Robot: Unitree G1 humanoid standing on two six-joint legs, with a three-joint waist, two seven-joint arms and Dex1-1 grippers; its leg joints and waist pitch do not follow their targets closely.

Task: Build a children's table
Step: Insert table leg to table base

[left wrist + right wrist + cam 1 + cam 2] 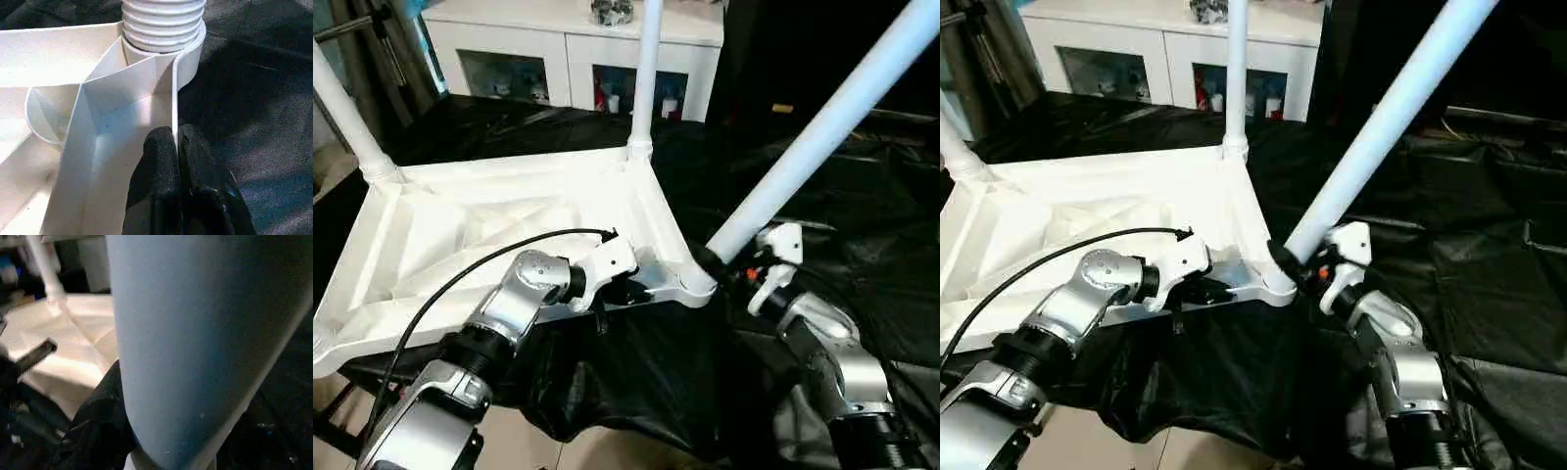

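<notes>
While it lies ribbed underside up on black sheeting, the white plastic rectangular tabletop (499, 220) has upright white tubular legs in its far corners; a third white tapered leg (822, 127) leans out of the near corner socket.

L wrist view: left gripper (176, 147), fingers pressed together, pinches tabletop's thin rim beside that socket.

R wrist view: right gripper (729, 262), about half spread, clasps leaning leg's base, just above socket.

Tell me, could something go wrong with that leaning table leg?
Maybe. The leg in the right gripper leans over at its corner socket, so it might jam or pop out. The left gripper pinches just the tabletop's thin rim, so the tabletop might slip.
</notes>
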